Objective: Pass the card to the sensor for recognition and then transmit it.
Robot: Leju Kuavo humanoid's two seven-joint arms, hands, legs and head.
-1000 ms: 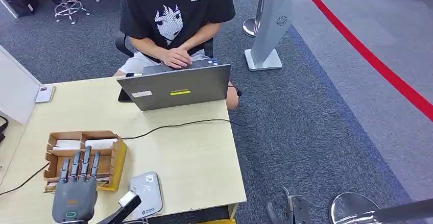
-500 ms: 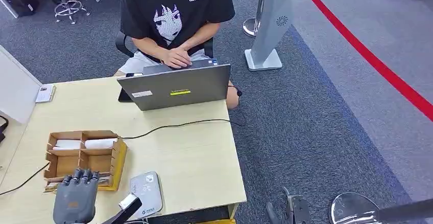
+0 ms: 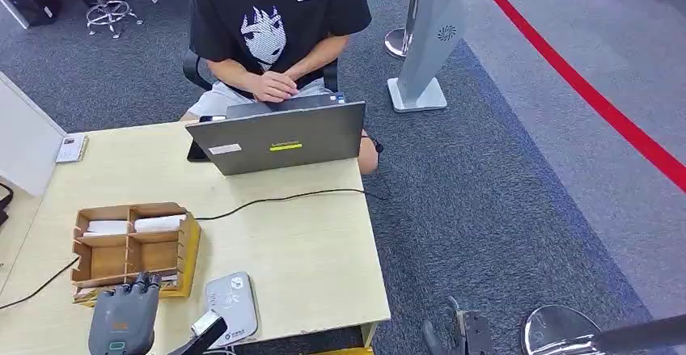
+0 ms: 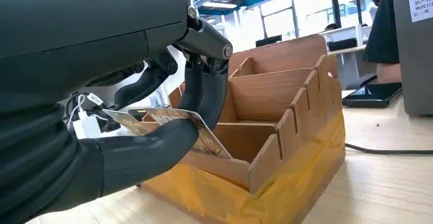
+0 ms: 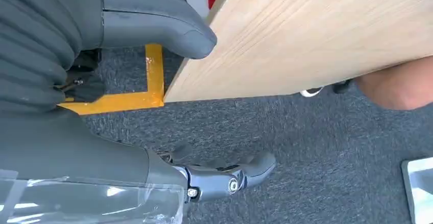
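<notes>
The card (image 4: pixel 173 127) is pinched by the left hand (image 3: pixel 123 321) at the near edge of the cardboard organiser (image 3: pixel 133 250), on the near left part of the counter (image 3: pixel 307 250). In the left wrist view the thumb is seen pressed under the card and the dark fingers (image 4: pixel 204 89) closed onto its upper face. The card is held at the organiser's front compartment and is tilted; whether its far edge rests on the cardboard cannot be told.

The sensor (image 3: pixel 233 305), a flat grey pad, lies just beside the organiser, toward the counter's near edge. A black cable (image 3: pixel 275 200) is run across the counter toward the open laptop (image 3: pixel 279 138), at which a person (image 3: pixel 275 31) is seated.

The right hand (image 5: pixel 117 30) hangs beside the counter, over the carpet, with nothing in it; its thumb and fingers are spread.

Judged risks for the next move:
- The card may be snagged on the notched divider if it is drawn sideways before being lifted.
- The grip sits on 1 end of the card, so the card may pivot or slip during transfer.
- A tilted card held too high over the sensor may not be recognised.
- The organiser may be dragged if the fingers catch its front wall.
</notes>
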